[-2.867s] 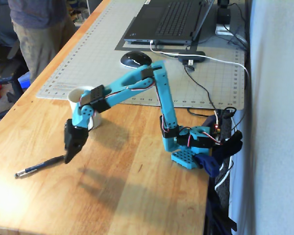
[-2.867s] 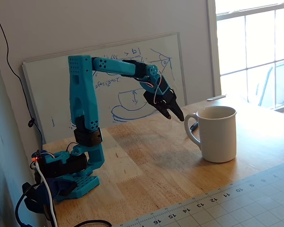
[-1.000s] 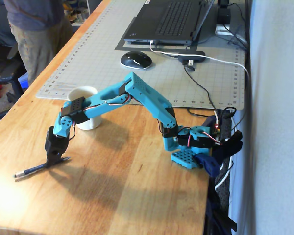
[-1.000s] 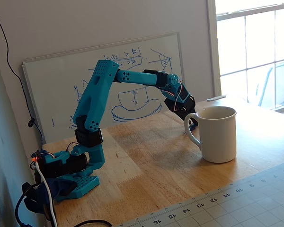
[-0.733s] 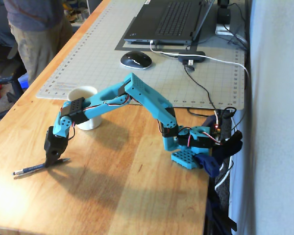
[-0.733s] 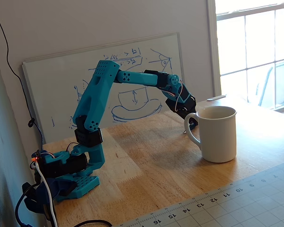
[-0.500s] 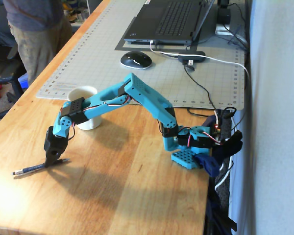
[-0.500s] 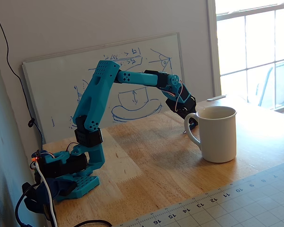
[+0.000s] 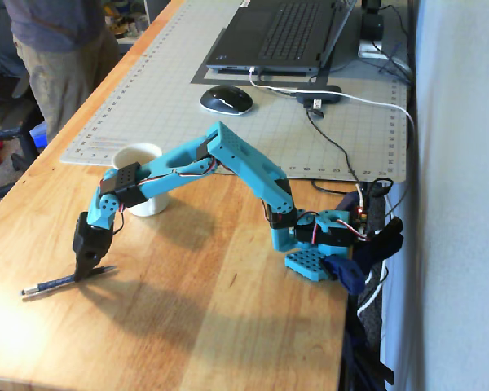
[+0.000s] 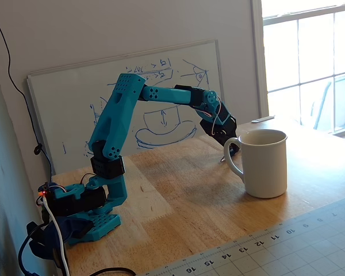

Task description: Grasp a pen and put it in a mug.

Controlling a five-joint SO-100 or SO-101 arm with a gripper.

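My gripper (image 9: 88, 273) is clamped down on the pen (image 9: 55, 283) lying on the counter (image 9: 212, 326) near the mug (image 9: 140, 181); the other fixed view's mug (image 10: 264, 163) hides most of the pen.

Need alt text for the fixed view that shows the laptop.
A blue robot arm bends down over a wooden table, its black gripper at a dark pen lying flat. A white mug stands behind the arm; laptop and mouse beyond.

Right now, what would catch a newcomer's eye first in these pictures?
The bright blue arm arching over the wooden table, its black gripper down on the pen near the table's front edge. Next, the white mug standing just behind the arm, big in the foreground of the other fixed view.
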